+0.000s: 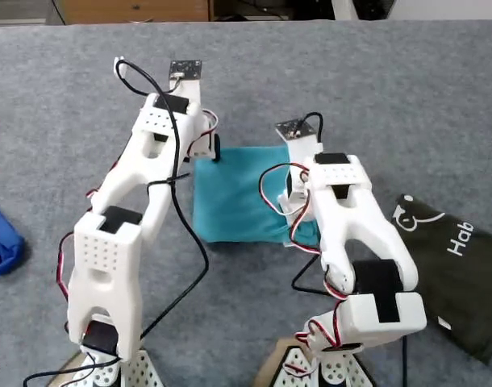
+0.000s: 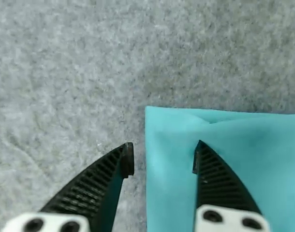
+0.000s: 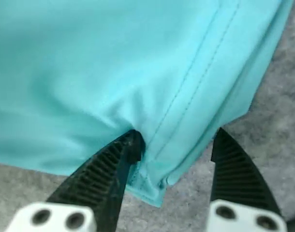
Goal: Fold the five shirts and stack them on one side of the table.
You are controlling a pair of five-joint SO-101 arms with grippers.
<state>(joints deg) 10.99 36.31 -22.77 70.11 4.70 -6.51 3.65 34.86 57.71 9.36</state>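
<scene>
Two arms bracket a folded teal shirt (image 1: 238, 197) lying on the surface (image 1: 351, 81): the left gripper (image 2: 163, 157), spread, straddles one edge while the right gripper (image 3: 177, 140), also spread, noses into a hemmed corner, apparently lining up the next fold.

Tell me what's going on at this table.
Two robot arms are bent over a teal shirt, which lies folded into a rectangle in the middle of the grey table. The left tool is open astride one corner, one finger over the table and one over the cloth. The right tool is open near the diagonally opposite corner, with a bunched hem between its fingers. A black shirt lies at one end of the table and a blue shirt at the other.
</scene>
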